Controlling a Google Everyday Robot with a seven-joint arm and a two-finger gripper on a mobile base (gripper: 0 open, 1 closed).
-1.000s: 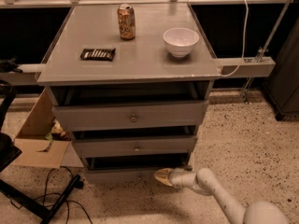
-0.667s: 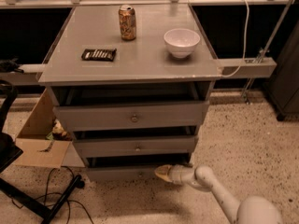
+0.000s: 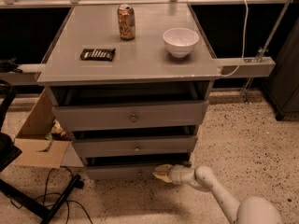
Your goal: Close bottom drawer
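Speckled floor (image 3: pixel 261 139) lies around a grey cabinet whose counter (image 3: pixel 140 64) carries a can (image 3: pixel 126 21) near the back edge, a white bowl (image 3: pixel 181 41) toward the back right corner and a dark candy bar (image 3: pixel 97 54) toward the left edge. A cardboard box (image 3: pixel 37 134) sits on the floor below the left edge. Under the front edge hang three drawers, and each stands out a little, with a dark gap above its front. The bottom drawer (image 3: pixel 117 172) is the lowest and slimmest, down at floor level and not flush with the cabinet. The white arm (image 3: pixel 210 185) reaches in from the lower right, and the tool (image 3: pixel 162 173) sits low against the right part of that drawer's front, below the right half of the counter's front edge. It appears to touch the front or be just beside it. The tool is released, not clenched. My reading is that the push itself is in hand, with the tool set at the front and the drawer not yet home. The next move likely calls for a straight, level shove toward the back edge. Because the contact is right of centre, the drawer could skew on its runners, so steady pressure would help. The tool should also stay low, clear of the middle drawer (image 3: pixel 135 146) overhanging it.
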